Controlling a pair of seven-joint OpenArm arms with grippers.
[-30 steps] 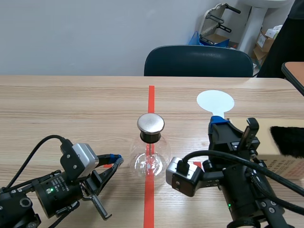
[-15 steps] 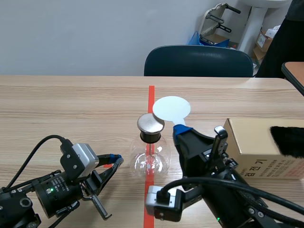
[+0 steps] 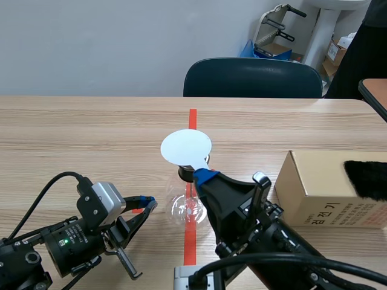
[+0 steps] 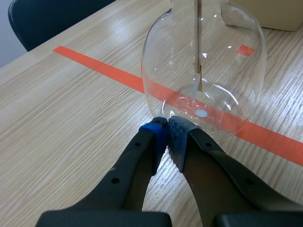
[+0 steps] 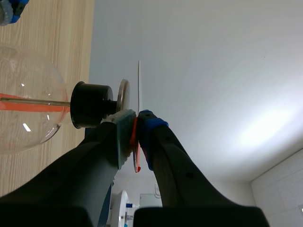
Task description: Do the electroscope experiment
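Glass, clear and round, forms the bulb of the electroscope (image 3: 181,208), which stands on an orange-red tape line (image 3: 192,118) in the middle of the pale wood-grain surface (image 3: 78,133). In the scene view, a flat white round paddle (image 3: 185,148) is held level over the bulb's black stopper, clamped in the right claw (image 3: 204,175). The left claw (image 3: 145,204) lies low just beside the bulb. A cardboard box (image 3: 314,187) with a black furry piece (image 3: 366,178) on it sits to the right.

Left wrist view: the claw's blue and grey dotted pads (image 4: 154,135) are clenched on nothing at the foot of the bulb, and a thin metal rod (image 4: 198,42) hangs inside the glass.

Right wrist view: the fingers pinch the paddle's thin red handle (image 5: 135,137). The disc, seen edge-on, is just beside the electroscope's shiny metal cap (image 5: 122,97).
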